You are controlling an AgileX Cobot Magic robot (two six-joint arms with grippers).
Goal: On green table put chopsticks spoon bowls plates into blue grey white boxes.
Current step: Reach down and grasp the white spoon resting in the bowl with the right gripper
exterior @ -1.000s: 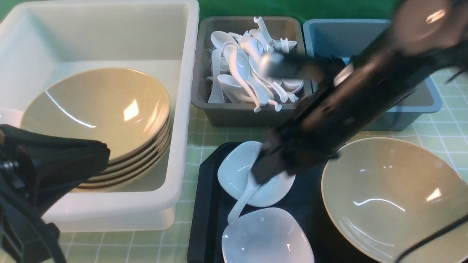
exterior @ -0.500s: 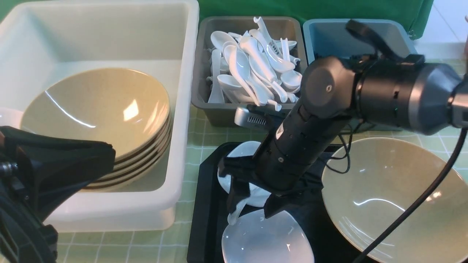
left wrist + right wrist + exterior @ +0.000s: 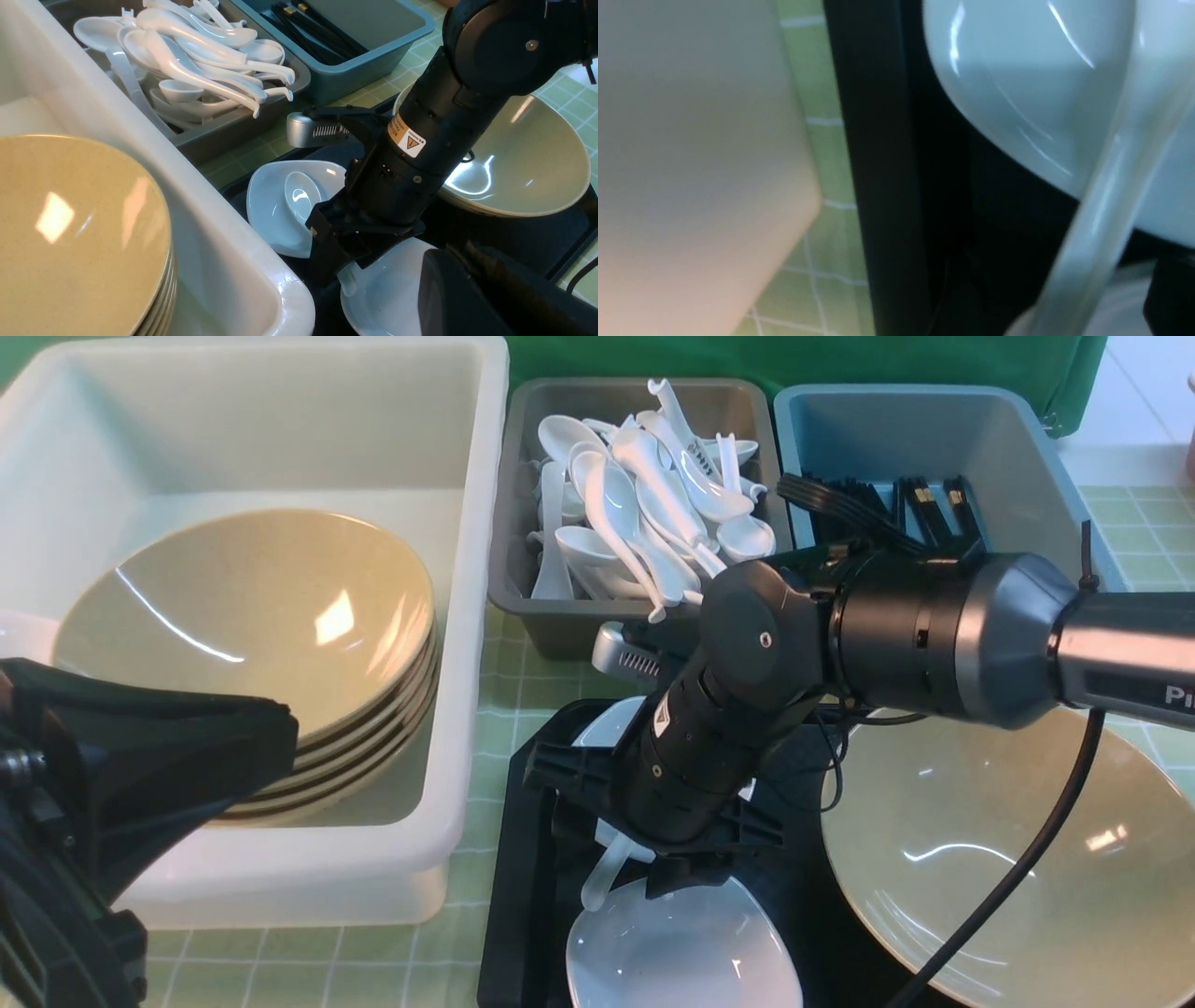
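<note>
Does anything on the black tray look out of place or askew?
Yes. The glossy white soup spoon lies slanted, its scoop in the farther small white dish, its handle end over the rim of the nearer white dish. Nothing looks spilled or broken.

Green table (image 3: 523, 686) with white box (image 3: 280, 887), grey box (image 3: 560, 630), blue box (image 3: 887, 429), black tray (image 3: 523, 896)

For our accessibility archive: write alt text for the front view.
A black right robot arm holds open jaws astride the handle of a glossy white soup spoon above a flat black tray; a wide beige bowl sits at right.
</note>
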